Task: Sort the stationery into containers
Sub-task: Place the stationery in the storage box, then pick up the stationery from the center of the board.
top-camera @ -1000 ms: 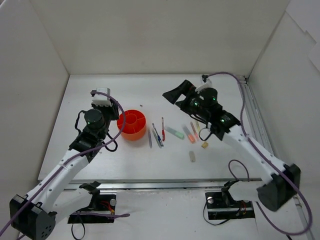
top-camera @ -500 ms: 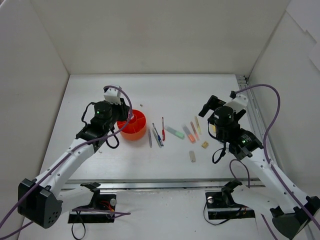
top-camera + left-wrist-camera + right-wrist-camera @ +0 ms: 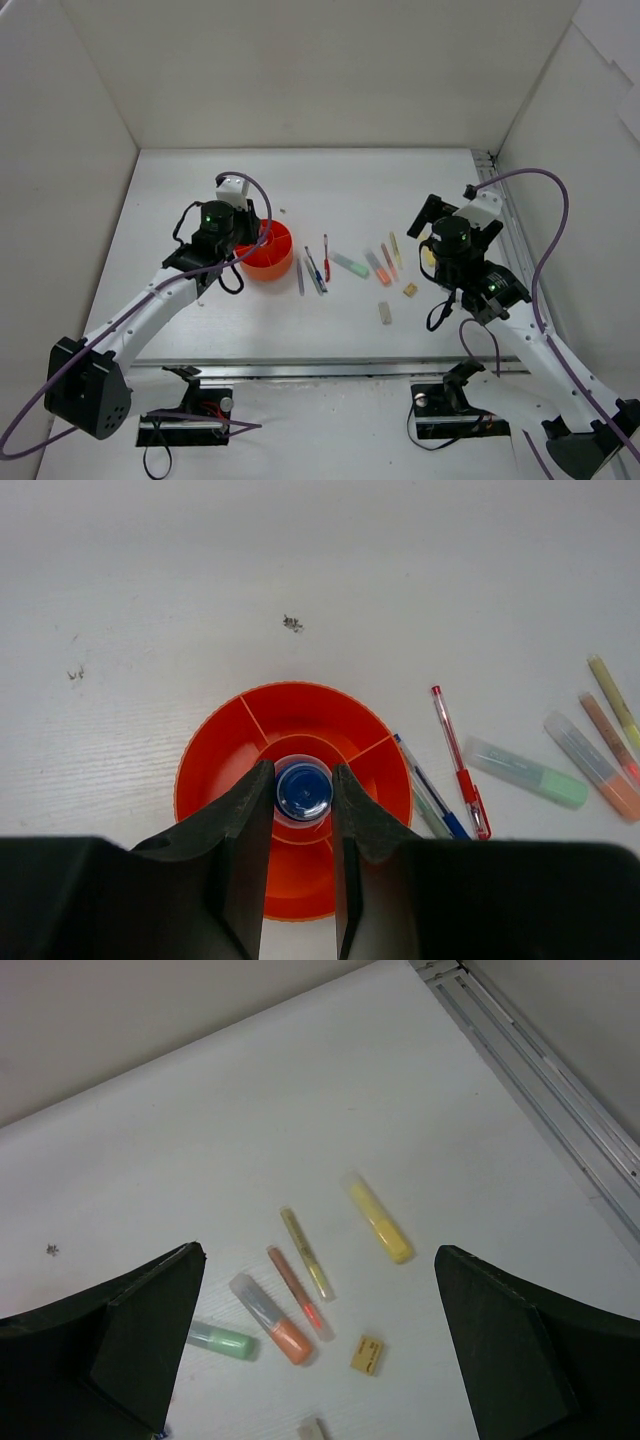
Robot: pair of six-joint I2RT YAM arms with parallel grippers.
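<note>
The left gripper [image 3: 303, 771] is clamped on a short blue-capped marker [image 3: 303, 794], held upright over the hub of the round orange-red divided plastic bowl [image 3: 213, 778], ready to drop it in, I'd say. The compartments I can see look empty. The right gripper [image 3: 318, 1256] hangs wide open above the stubby yellow marker [image 3: 380, 1222] and the small beige eraser block [image 3: 367, 1353].

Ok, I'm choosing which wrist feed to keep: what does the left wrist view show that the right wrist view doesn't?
Only left wrist: the round orange-red plastic bowl with dividers, a blue-capped marker clamped in the left jaws over its centre, and a thin red pen. Only right wrist: a short yellow marker, a small beige eraser block, the metal rail. Both: the short green marker and the orange marker.
</note>
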